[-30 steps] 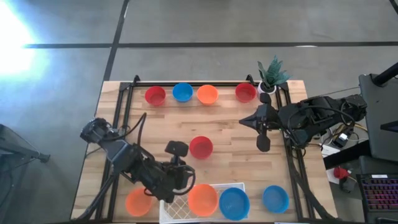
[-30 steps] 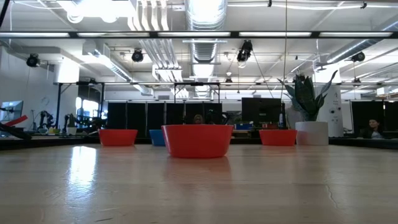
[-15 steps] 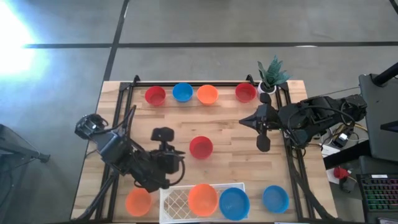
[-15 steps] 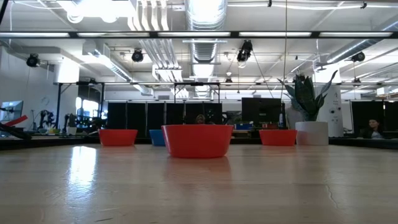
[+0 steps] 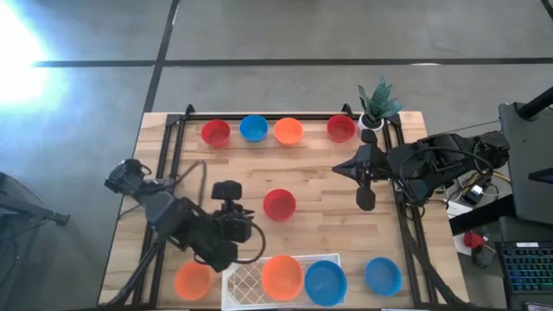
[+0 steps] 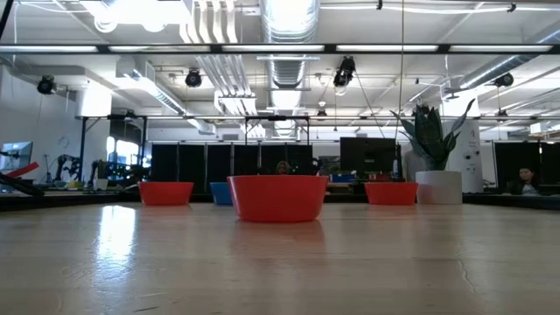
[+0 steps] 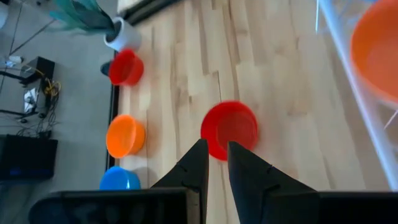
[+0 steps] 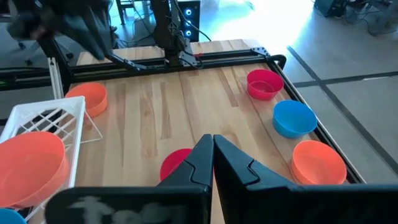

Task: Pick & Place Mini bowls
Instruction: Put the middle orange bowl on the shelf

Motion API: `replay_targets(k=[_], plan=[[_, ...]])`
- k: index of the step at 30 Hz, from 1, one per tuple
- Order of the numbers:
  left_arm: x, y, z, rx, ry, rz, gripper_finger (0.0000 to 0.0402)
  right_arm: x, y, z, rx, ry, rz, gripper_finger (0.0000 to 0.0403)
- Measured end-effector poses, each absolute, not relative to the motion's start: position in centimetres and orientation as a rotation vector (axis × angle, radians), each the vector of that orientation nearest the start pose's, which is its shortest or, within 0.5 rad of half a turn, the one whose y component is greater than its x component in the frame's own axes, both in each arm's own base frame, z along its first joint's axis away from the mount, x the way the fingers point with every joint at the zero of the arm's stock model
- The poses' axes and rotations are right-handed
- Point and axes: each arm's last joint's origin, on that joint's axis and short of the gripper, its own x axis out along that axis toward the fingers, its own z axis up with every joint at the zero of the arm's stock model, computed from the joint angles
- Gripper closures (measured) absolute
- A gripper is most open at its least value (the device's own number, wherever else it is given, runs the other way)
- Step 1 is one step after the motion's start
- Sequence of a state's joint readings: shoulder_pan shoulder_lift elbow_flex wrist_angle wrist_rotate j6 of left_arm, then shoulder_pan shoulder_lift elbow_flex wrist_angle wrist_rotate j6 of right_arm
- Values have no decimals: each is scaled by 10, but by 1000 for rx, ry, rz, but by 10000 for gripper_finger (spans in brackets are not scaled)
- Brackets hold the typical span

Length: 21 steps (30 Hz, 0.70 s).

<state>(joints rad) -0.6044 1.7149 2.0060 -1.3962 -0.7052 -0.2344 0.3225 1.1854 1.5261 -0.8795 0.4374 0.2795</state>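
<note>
Upright glossy mini bowls (image 5: pixel 279 205): four along far edge, one mid-table, four near.

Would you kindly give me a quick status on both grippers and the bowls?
Left gripper narrowly open, empty, aimed at centre red bowl. Right gripper shut, parked. Orange bowl in white tray. Nothing in the way.

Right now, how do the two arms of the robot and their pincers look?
Both arms are dark, nearly black, built of bulky jointed segments with black cables looping along them. The left pincer has two dark, wedge-shaped fingers narrowing to points. The right pincer has the same tapered dark fingers. Seen from above, each arm carries a rounded black block near its wrist. Faint lettering shows on the right gripper.
</note>
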Motion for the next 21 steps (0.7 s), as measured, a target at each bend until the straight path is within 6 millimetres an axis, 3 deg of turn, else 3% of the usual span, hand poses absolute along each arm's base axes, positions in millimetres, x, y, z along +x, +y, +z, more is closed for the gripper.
replay_targets(k=[6, 11, 21], plan=[[285, -174, 370, 485, 879, 176, 346, 205, 56, 438, 74, 479, -181, 394], [297, -184, 343, 471, 862, 67, 346, 205, 56, 438, 74, 479, -180, 394], [306, -190, 315, 459, 826, 1, 346, 205, 56, 438, 74, 479, -180, 394]])
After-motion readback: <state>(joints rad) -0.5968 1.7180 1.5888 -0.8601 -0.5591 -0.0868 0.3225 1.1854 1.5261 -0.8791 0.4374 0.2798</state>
